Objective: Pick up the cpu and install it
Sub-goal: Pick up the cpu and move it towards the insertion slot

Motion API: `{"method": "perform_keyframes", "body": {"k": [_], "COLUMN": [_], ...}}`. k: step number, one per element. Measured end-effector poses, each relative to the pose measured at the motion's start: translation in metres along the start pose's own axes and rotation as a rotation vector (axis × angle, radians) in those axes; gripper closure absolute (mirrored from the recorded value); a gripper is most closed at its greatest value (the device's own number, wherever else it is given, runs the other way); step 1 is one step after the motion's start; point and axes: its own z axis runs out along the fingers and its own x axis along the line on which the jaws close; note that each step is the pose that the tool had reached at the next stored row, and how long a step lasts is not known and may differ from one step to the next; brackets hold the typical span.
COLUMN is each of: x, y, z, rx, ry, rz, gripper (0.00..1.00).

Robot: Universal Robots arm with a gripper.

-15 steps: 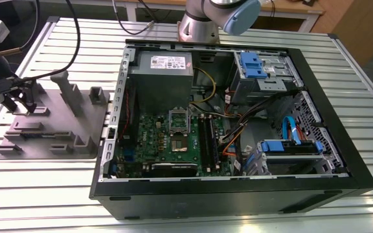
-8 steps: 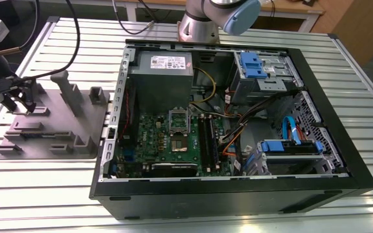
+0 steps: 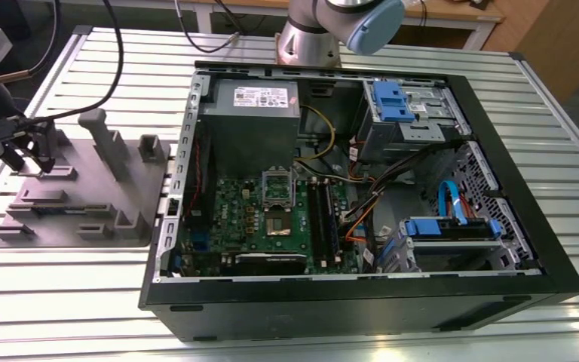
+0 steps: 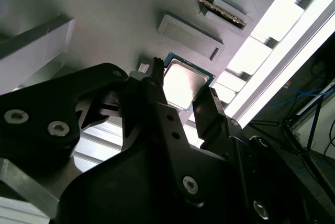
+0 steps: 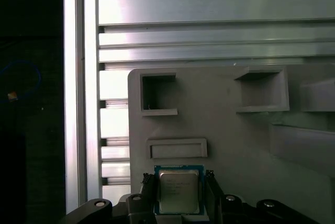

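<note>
The claw (image 3: 30, 170) straddles the cpu (image 4: 183, 84) (image 5: 179, 191), gripping it.
In the exterior view it hangs low at the grey tray (image 3: 99, 196) on the desk (image 3: 68, 302), beside the computer case (image 3: 370, 305). In both wrist views the cpu is held over that tray.

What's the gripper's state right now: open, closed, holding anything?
Gripper: closed on the cpu, jaws against two opposite edges, at the grey tray.

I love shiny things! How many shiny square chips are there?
1. The cpu is at the gripper's tip, over the grey tray; more could hide inside the computer case.
</note>
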Motion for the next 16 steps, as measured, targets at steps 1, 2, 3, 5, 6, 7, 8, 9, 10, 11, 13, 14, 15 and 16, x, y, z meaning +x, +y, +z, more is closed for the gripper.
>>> {"method": "perform_keyframes", "body": {"k": [1,2,3,5,6,7,8,9,10,11,13,14,15,16], "x": [0.0,0.0,0.0,0.0,0.0,0.0,0.0,0.0,0.0,0.0,0.0,0.0,0.0,0.0], "y": [0.0,0.0,0.0,0.0001,0.0001,0.0001,0.0001,0.0001,0.0001,0.0001,0.0002,0.0002,0.0002,0.0002], "z": [-0.0002,-0.0004,-0.0006,-0.0009,-0.0011,-0.0013,-0.0016,-0.0018,-0.002,-0.0022,-0.0029,-0.0032,-0.0035,-0.0039], "rx": [0.0,0.0,0.0001,0.0,0.0,-0.0001,0.0,0.0,-0.0001,0.0,0.0001,0.0,0.0,0.0], "ry": [0.0001,0.0001,0.0001,0.0,-0.0001,0.0,0.0001,0.0,0.0,0.0,0.0001,0.0,0.0001,0.0001], "rz": [0.0,0.0,0.0,0.0,0.0,0.0,0.0,0.0,0.0,0.0,0.0,0.0,0.0,0.0], "gripper": [0.53,0.53,0.53,0.53,0.53,0.53,0.53,0.53,0.53,0.53,0.53,0.53,0.53,0.53]}}
